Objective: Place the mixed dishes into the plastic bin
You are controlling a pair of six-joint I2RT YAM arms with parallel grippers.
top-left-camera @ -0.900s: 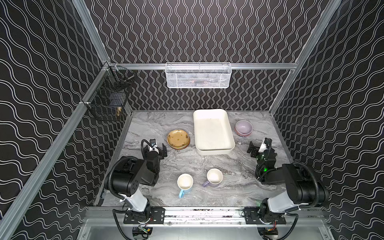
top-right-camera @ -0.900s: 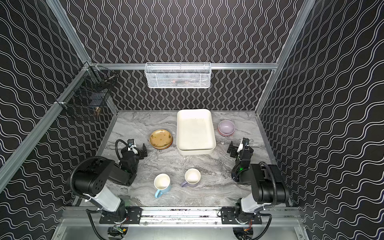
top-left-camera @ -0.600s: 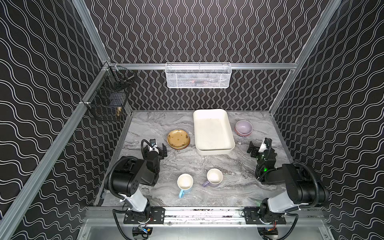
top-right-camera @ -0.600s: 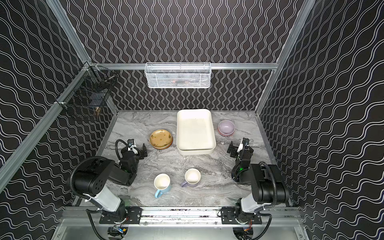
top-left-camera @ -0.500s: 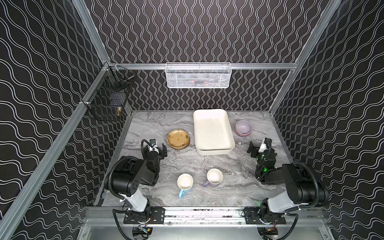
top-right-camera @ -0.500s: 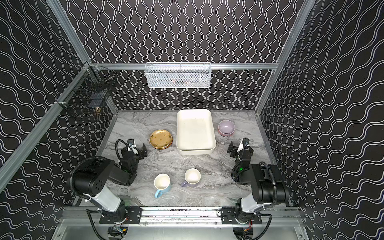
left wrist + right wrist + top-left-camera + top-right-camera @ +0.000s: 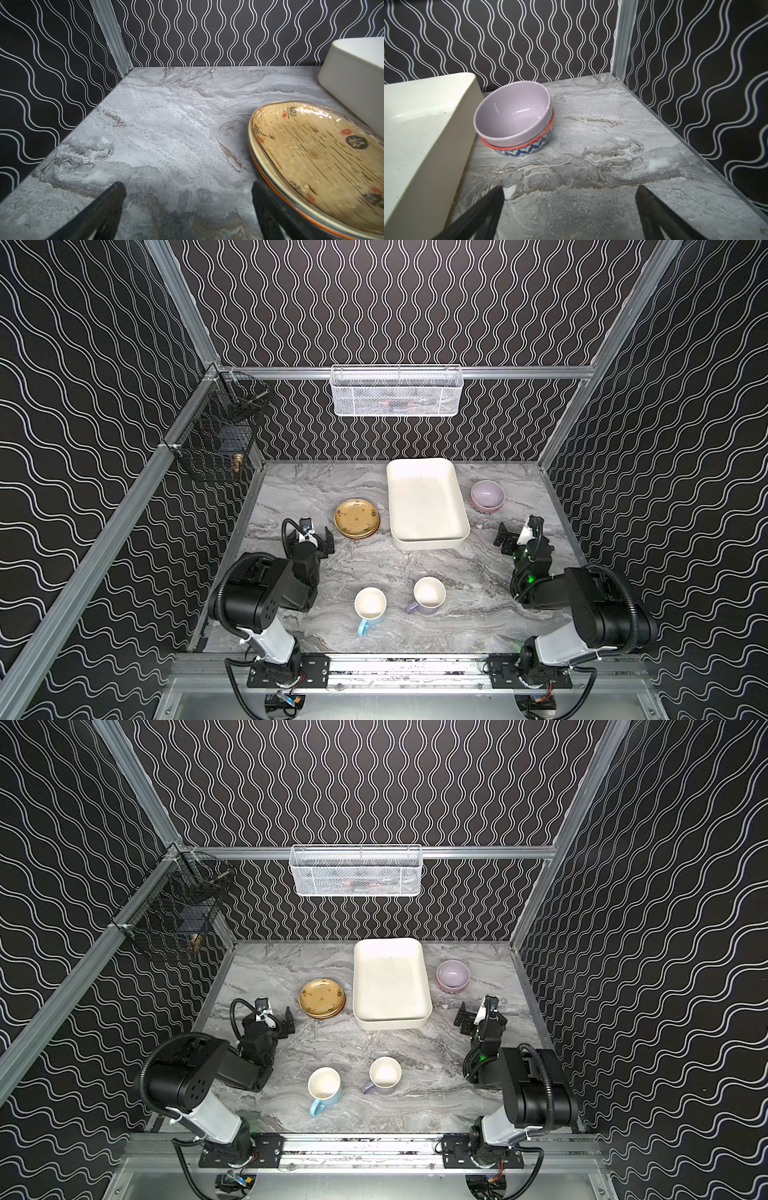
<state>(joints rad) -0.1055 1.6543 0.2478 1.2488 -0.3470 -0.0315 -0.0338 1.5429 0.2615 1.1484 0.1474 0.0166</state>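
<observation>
jaws wide, marble tabletop [image 7: 176,145] between

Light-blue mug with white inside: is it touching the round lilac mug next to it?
Apart. Both top views show a strip of grey marble tabletop between the light-blue mug and the lilac mug, handle included.

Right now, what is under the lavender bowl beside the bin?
The lavender bowl sits nested in a patterned bowl: blue-and-white zigzag wall, orange-red rim. Only that rim and outer wall show; its inside is covered, so anything between them cannot be seen.
</observation>
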